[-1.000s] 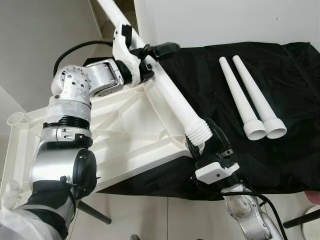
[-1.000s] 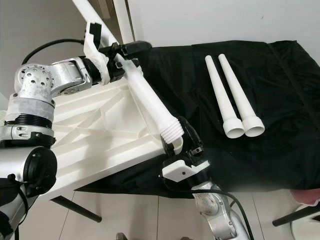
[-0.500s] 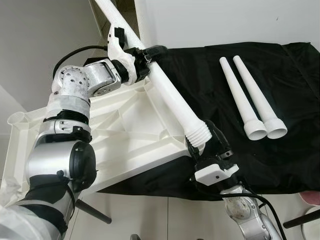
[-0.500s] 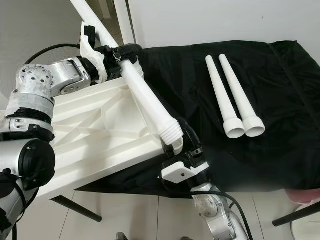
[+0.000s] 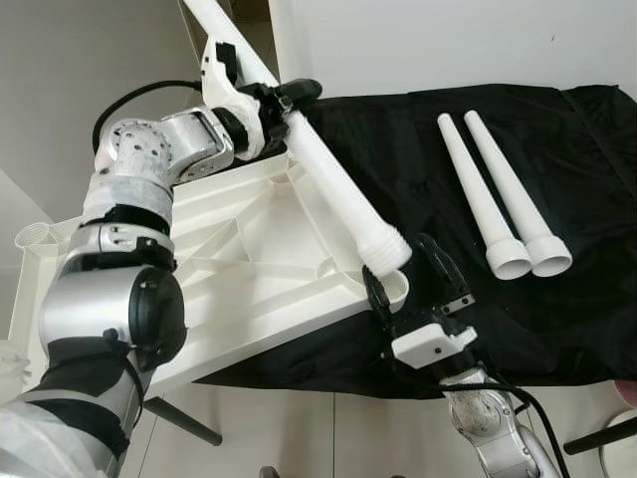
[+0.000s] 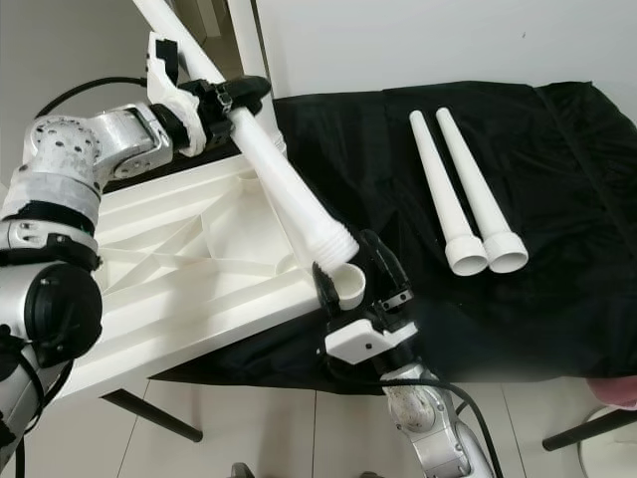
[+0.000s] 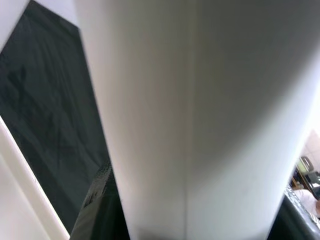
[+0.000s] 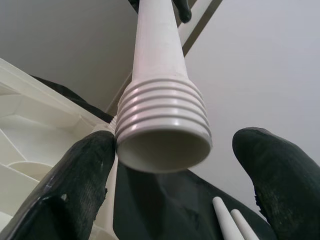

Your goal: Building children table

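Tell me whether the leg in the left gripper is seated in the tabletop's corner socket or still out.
Out. The leg's threaded end hangs just above the open socket, whose hollow shows beneath it.

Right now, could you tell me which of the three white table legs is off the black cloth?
The leg held by the left gripper; the other two legs lie side by side on the cloth.

White plastic table leg with a ribbed threaded open end [image 8: 162, 125] hangs between two black rubbery fingers [image 8: 75, 190] of the right gripper [image 8: 170, 185], which are spread wide; one finger just beside the ribs, the other apart. Ribbed white plastic tabletop underside [image 8: 20, 150] at one edge. Black cloth [image 8: 165, 210] behind, two small white tapered leg tips [image 8: 227, 217] on it. Pale wall [image 8: 260, 65] beyond.
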Robot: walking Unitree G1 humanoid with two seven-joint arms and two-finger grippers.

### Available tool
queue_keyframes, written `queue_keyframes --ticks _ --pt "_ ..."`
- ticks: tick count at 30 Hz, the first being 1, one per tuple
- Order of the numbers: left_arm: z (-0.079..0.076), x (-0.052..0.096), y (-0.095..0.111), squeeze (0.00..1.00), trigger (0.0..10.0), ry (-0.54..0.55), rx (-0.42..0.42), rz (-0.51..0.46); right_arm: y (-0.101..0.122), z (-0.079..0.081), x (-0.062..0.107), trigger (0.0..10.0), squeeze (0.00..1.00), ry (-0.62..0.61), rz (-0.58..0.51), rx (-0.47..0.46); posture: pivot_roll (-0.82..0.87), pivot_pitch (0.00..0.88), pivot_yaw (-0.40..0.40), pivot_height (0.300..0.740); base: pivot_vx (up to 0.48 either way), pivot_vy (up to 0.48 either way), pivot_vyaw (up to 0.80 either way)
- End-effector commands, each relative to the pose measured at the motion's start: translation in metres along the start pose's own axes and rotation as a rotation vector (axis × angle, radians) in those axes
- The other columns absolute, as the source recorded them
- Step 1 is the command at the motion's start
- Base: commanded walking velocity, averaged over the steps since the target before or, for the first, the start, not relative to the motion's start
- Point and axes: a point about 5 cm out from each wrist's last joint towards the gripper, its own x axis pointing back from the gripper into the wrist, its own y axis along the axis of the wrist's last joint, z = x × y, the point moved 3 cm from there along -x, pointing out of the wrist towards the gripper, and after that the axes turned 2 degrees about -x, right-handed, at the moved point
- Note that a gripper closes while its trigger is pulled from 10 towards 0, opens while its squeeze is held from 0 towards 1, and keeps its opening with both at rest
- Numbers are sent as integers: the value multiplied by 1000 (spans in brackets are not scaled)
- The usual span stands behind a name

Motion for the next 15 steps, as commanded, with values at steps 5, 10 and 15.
queue_keyframes --ticks 5,10,15 --pt "-5 5 19 0 10000 -49 -156 -77 -8 1 2 10000 0 -19 84 -99 -111 55 138 740 0 0 0" --pt "-9 6 25 0 10000 -21 -286 -153 -12 -3 -5 10000 0 -34 144 -177 -121 42 134 740 0 0 0" --pt "-15 5 23 0 10000 -12 -356 -209 -10 -3 -18 10000 0 -22 141 -187 -121 42 131 740 0 0 0"
